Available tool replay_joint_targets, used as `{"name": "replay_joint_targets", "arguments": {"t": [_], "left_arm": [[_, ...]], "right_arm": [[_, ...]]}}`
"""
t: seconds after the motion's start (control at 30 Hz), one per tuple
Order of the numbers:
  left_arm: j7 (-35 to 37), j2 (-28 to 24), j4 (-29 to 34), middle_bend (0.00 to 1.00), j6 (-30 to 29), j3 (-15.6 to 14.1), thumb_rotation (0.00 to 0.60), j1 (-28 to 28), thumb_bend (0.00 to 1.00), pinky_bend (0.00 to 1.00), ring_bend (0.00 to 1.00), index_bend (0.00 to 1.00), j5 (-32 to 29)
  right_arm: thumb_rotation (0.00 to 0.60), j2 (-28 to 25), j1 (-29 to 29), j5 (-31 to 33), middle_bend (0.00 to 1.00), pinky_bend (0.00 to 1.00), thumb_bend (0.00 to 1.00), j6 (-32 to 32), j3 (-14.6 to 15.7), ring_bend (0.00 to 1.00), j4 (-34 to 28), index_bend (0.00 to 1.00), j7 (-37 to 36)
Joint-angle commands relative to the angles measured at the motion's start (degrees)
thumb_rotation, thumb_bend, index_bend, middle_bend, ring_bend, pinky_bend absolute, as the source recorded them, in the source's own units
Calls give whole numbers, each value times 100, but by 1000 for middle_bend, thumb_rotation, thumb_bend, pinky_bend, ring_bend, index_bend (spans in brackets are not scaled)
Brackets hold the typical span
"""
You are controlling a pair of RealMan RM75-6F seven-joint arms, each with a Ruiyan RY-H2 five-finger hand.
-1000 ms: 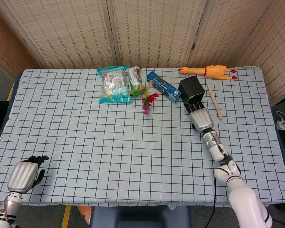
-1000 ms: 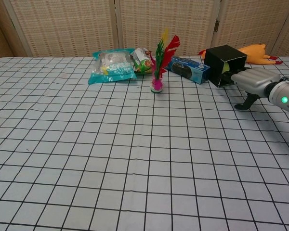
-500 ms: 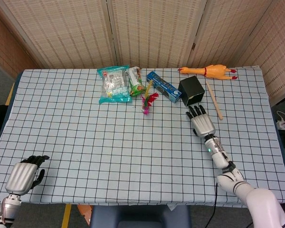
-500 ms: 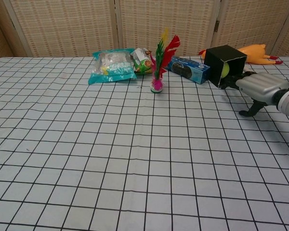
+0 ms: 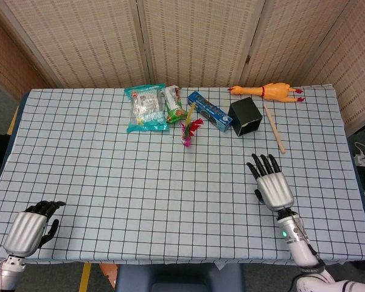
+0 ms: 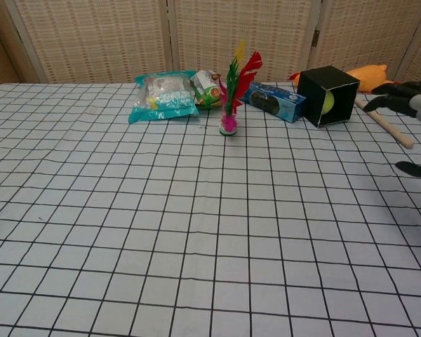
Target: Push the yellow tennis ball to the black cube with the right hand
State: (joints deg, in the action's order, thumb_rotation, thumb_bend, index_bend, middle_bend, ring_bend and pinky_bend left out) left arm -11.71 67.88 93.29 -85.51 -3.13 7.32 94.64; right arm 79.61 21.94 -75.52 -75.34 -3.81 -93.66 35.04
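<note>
The table (image 5: 109,182), covered in a black-gridded white cloth, carries along its far edge a teal snack bag (image 5: 145,107), a blue box (image 5: 209,111), a rubber chicken (image 5: 274,91), a wooden stick (image 5: 274,128) and a feathered shuttlecock (image 5: 188,129). The black cube (image 5: 244,116) stands between the blue box and the stick, and in the chest view the yellow tennis ball (image 6: 328,104) sits inside its open side. The right hand (image 5: 272,183) hovers well short of the cube, fingers spread and holding nothing, while the left hand (image 5: 28,227) hovers over the near left corner with its fingers curled in on nothing.
</note>
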Motion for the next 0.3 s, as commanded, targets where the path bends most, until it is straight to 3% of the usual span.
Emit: {"name": "replay_joint_targets", "arguments": {"t": [0.03, 0.3], "left_arm": [[8, -28, 47, 367, -74, -23, 600, -29, 525, 523, 312, 303, 100], [-48, -45, 121, 368, -144, -48, 600, -49, 524, 522, 312, 303, 292]], "right_arm": [[600, -430, -516, -333, 0, 47, 212, -572, 321, 0, -194, 113, -59], [600, -653, -834, -718, 0, 47, 212, -905, 453, 0, -42, 23, -503]]}}
